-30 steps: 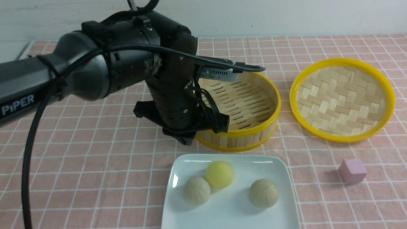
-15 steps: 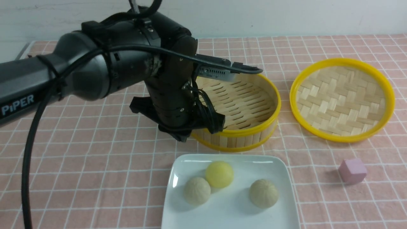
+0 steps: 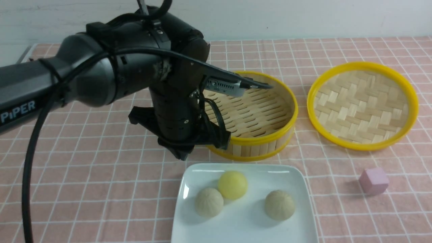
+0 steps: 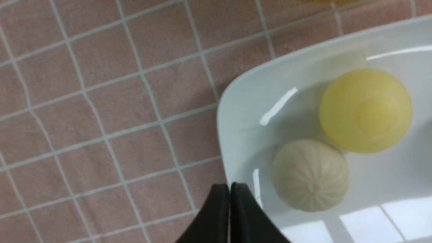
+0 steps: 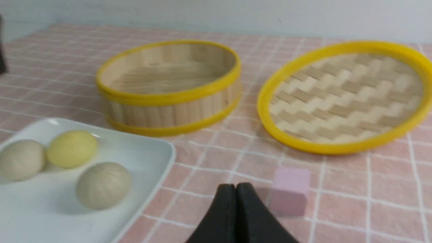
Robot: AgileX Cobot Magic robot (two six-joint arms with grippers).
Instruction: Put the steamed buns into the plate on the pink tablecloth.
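The steamed buns (image 3: 232, 184), all three in the white square plate (image 3: 243, 166), look soft and light, best pinched gently across their sides, while the left fingers (image 4: 217, 216) and right fingers (image 5: 251, 216) are clenched on nothing.

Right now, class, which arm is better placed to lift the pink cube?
Probably right: the right gripper, shut, points near the pink cube, while the left gripper hangs at the plate rim.
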